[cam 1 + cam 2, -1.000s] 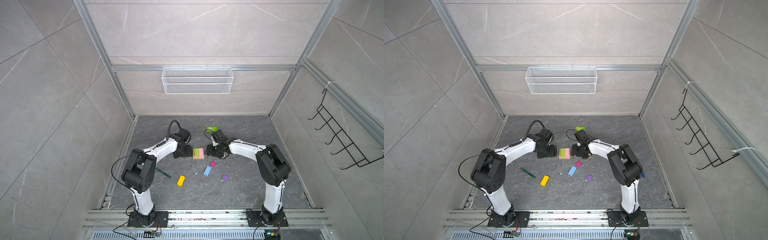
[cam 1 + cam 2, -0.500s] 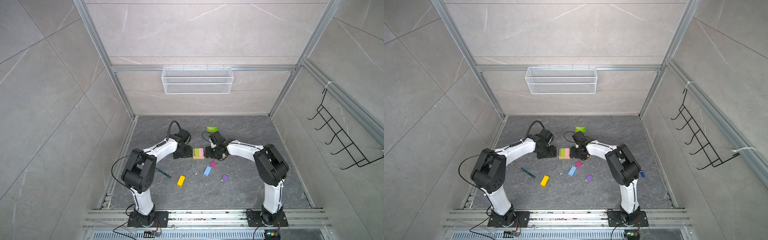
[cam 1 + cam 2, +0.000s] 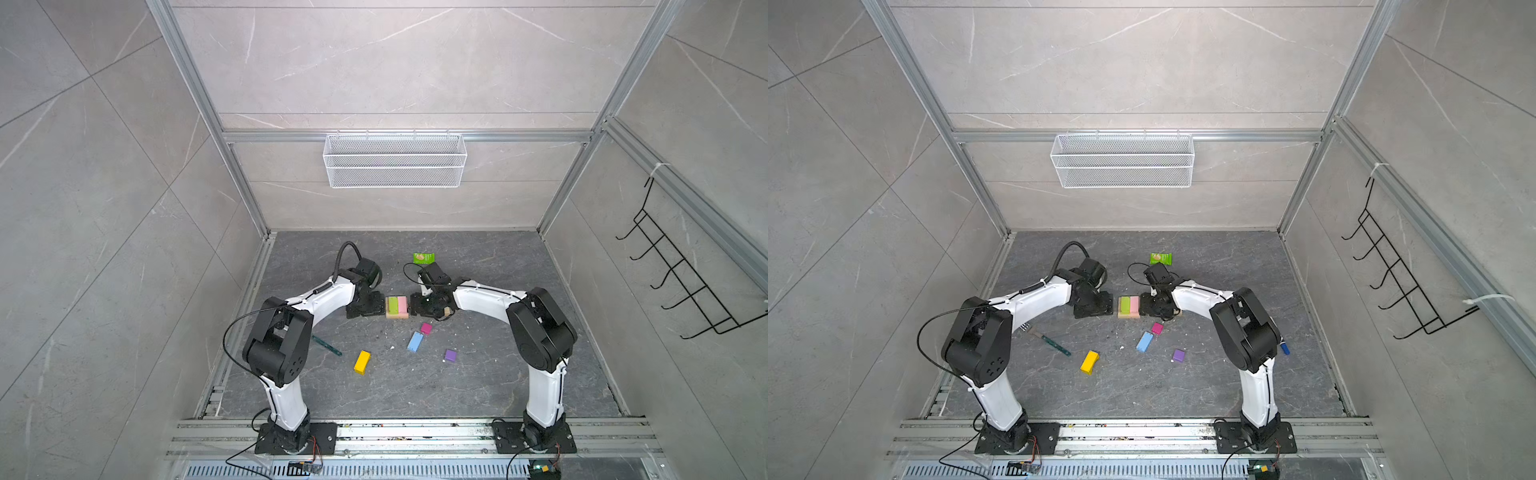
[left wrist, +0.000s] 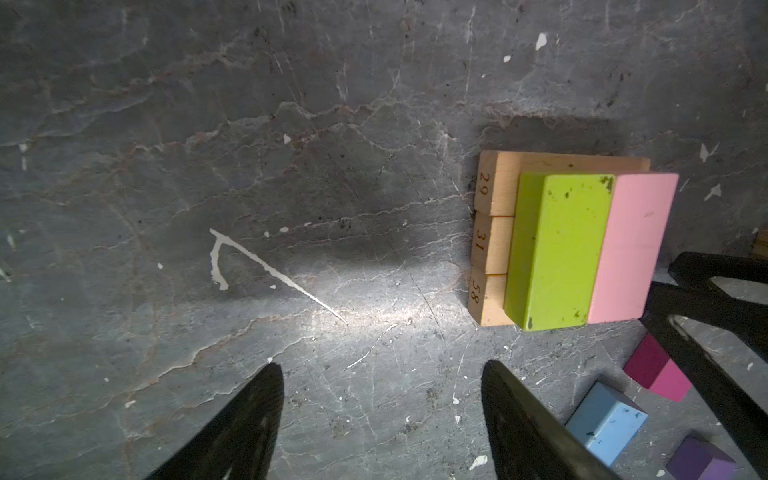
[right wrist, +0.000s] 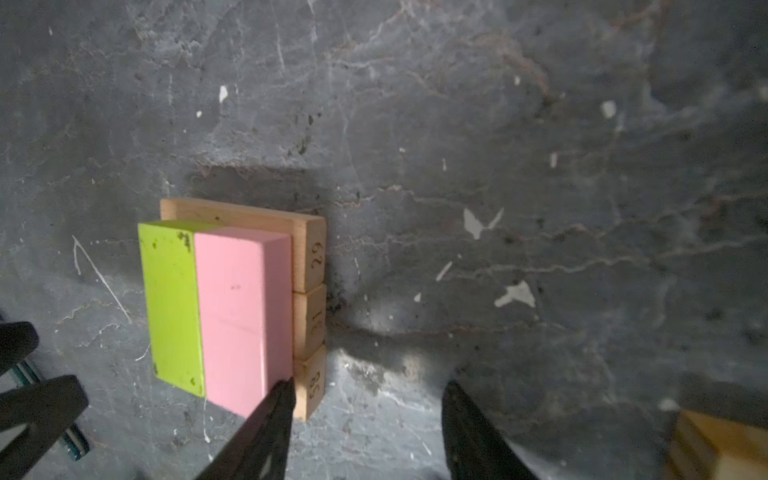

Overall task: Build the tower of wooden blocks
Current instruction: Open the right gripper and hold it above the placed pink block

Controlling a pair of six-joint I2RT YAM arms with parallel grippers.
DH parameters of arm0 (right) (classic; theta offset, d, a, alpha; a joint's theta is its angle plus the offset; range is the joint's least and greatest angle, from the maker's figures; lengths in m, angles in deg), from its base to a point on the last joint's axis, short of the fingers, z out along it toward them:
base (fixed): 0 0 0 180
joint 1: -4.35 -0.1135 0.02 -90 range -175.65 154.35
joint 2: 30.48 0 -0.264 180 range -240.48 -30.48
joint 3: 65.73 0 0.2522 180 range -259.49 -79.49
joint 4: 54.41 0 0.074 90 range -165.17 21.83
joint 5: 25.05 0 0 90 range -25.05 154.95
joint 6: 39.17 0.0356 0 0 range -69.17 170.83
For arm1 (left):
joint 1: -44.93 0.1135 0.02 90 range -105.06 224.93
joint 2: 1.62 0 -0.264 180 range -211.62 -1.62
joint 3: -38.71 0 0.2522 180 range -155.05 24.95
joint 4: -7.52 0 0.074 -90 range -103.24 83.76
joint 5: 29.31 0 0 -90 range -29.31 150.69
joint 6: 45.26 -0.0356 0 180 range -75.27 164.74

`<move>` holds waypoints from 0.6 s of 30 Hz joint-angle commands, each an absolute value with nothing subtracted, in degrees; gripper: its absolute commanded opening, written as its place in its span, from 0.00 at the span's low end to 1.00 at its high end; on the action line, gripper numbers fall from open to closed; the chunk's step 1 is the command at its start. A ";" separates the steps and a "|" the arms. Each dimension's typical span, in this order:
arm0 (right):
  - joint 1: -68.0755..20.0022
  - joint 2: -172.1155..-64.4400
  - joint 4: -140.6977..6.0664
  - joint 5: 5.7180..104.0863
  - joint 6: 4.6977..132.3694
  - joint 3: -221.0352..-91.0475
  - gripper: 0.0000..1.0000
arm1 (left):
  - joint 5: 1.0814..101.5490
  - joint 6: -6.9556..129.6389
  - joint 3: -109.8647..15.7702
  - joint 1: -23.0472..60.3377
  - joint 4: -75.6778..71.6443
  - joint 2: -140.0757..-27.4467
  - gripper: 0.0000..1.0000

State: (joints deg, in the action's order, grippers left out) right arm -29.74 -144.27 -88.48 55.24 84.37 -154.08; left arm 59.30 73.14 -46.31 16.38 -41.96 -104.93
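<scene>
The tower (image 3: 397, 306) is three tan bars side by side with a lime bar (image 4: 557, 253) and a pink bar (image 5: 243, 316) lying on them. My left gripper (image 4: 380, 365) is open and empty over bare floor just left of the tower, as both top views show (image 3: 365, 305). My right gripper (image 5: 368, 384) is open and empty just right of it (image 3: 1152, 305). One of its fingertips (image 5: 282, 395) overlaps the corner of the pink bar and the tan bar; contact is unclear. Loose wood blocks lie nearer the front: yellow (image 3: 362, 361), light blue (image 3: 415, 341), magenta (image 3: 426, 328), purple (image 3: 450, 355).
A tan block (image 3: 446, 311) lies on the floor right beside the right gripper, on the side away from the tower (image 5: 715, 449). A thin teal stick (image 3: 328, 345) lies front left. A green snack packet (image 3: 424, 258) lies behind the right arm.
The right gripper has shifted a little left, closer to the tower's right edge. The left gripper and the blocks have stayed where they were.
</scene>
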 commanded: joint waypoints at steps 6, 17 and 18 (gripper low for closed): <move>-30.20 -146.23 -89.11 54.97 83.44 -154.99 0.42 | 59.98 72.59 -46.32 16.54 -42.81 -102.59 0.77; -30.22 -141.86 -89.83 58.29 80.44 -154.33 0.44 | 60.43 72.46 -46.46 16.68 -43.50 -102.43 0.77; -30.20 -141.41 -90.03 58.63 79.83 -154.58 0.44 | 60.44 72.62 -46.49 16.77 -43.50 -102.36 0.77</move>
